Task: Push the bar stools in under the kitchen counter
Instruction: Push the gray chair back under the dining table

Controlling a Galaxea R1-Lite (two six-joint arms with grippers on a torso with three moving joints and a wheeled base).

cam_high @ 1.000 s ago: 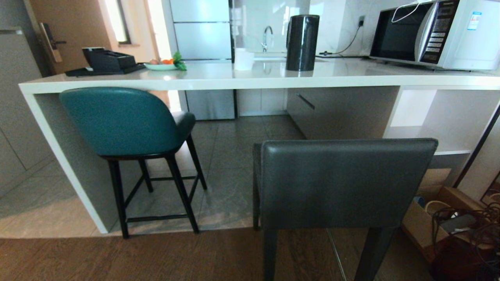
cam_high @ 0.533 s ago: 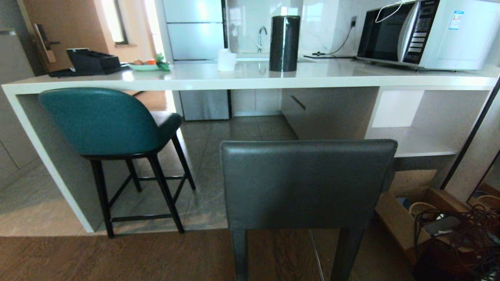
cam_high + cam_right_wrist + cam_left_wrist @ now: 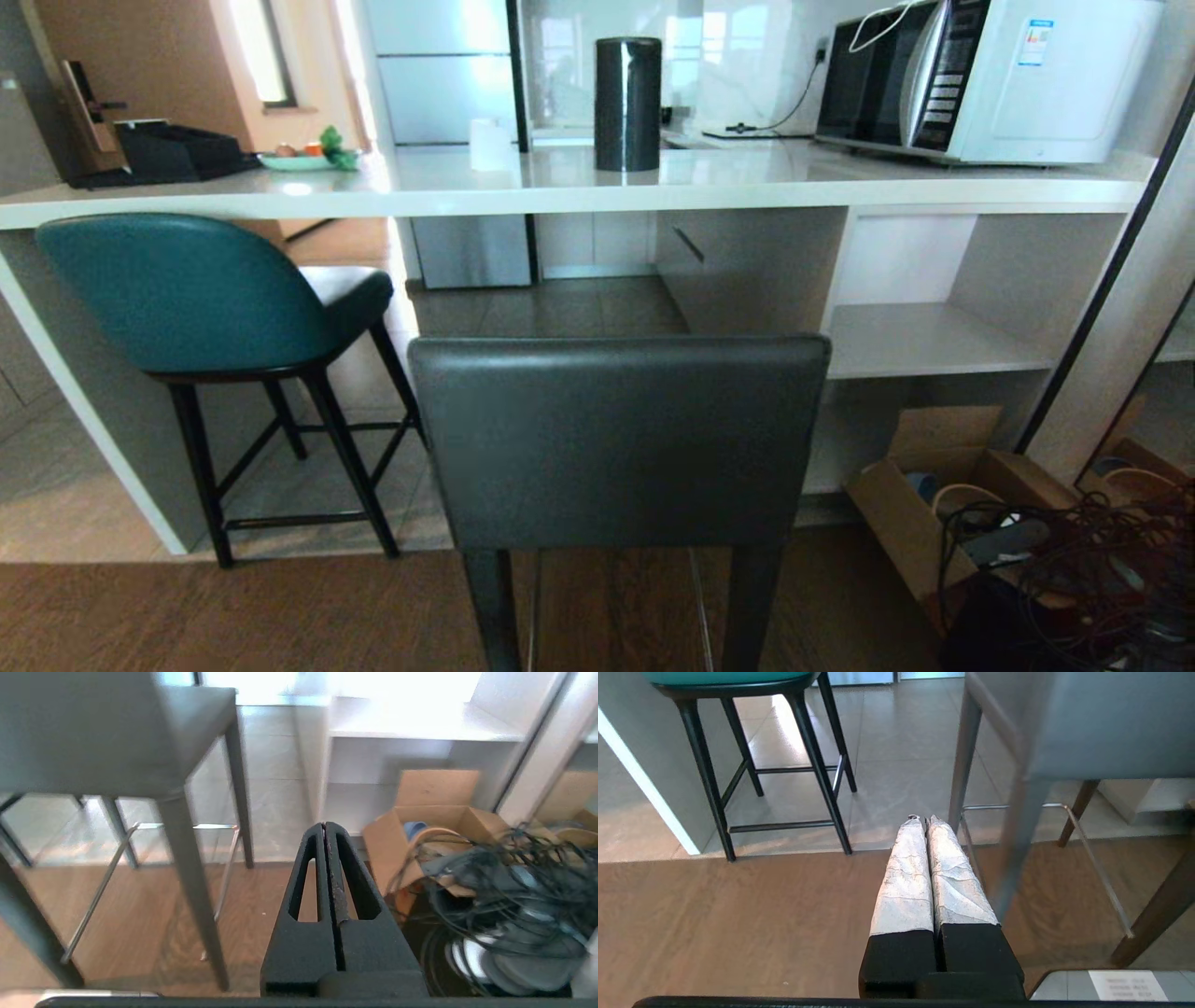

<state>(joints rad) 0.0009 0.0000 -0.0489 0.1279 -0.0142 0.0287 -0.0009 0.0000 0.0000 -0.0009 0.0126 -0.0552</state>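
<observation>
Stools at white counter (image 3: 579,191), wood floor (image 3: 280,616) meeting grey tile.
Teal stool (image 3: 187,294) sits partly under; grey stool (image 3: 616,439) stands clear. Left gripper (image 3: 923,820) and right gripper (image 3: 325,826) fingers clenched, empty.

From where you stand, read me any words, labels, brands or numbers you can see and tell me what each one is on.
No text here can be read with certainty.
Microwave door top: a brand name, too blurred to read.
Microwave control panel: button labels, too small.
Blue-and-white sticker on the microwave: print too small.
White label at the edge of the left wrist view: lines of print, blurred.
</observation>
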